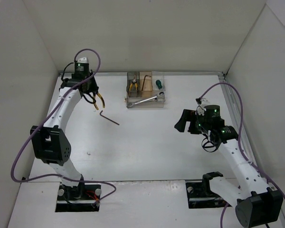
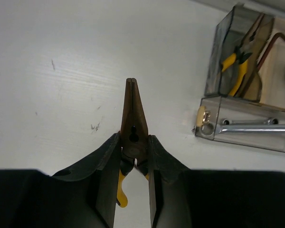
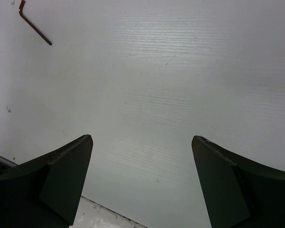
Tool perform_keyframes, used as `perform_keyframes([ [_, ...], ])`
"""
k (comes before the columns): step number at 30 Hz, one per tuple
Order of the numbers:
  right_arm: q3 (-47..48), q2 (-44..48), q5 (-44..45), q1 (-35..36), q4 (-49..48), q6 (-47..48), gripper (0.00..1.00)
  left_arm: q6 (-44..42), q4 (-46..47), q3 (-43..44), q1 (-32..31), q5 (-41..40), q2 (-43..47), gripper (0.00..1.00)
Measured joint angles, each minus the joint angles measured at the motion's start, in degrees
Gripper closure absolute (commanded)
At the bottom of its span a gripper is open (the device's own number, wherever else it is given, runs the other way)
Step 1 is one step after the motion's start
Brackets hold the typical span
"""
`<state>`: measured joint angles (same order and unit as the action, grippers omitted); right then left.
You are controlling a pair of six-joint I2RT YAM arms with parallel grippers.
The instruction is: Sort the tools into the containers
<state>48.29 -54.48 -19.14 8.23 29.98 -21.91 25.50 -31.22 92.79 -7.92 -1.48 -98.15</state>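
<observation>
Yellow rubber handles show just behind the fingers of my left gripper (image 2: 134, 141), which is clamped across the pivot of a pair of brown-nosed, yellow-handled pliers (image 2: 134, 107). I judge the hold at the pivot keeps the nose shut and the weight close to the fingers, so the tool points straight ahead and should not swing. The pliers look clear of the white laminate table (image 1: 147, 147), hanging to the left of the small clear plastic organizer box (image 2: 213, 57), not yet over it. Its left upright compartment already has a second pair of pliers (image 2: 237, 66) standing in it (handles down, as far as I can tell), so room there looks tight and that pair, with the compartment wall, is what I would have to thread past. The tan middle compartment holds a bent brown hex key (image 2: 270, 45), a green-handled screwdriver (image 1: 157, 84) sits in the right one, and a silver steel wrench (image 2: 249, 127) lies in the long front tray. A dark L-shaped hex key (image 1: 109, 117) lies loose on the table near the left gripper, too low to block a raised carry. My right gripper (image 3: 141, 138) hovers wide open and empty over bare table, well apart from the box.
</observation>
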Motion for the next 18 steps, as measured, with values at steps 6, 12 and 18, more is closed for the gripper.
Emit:
perform_keyframes([
  [6, 0.0, 1.1, 0.0, 0.0, 0.3, -0.4, 0.17, -3.1, 10.6, 2.5, -1.9, 2.3, -1.4, 1.00],
  [12, 0.0, 2.3, 0.0, 0.0, 1.6, -0.2, 0.17, -7.1, 19.2, 12.5, -5.9, 4.4, -10.9, 1.00],
  [18, 0.0, 3.1, 0.0, 0.0, 3.1, 1.0, 0.17, -8.5, 26.8, 16.3, -8.3, 5.1, -18.1, 1.00],
])
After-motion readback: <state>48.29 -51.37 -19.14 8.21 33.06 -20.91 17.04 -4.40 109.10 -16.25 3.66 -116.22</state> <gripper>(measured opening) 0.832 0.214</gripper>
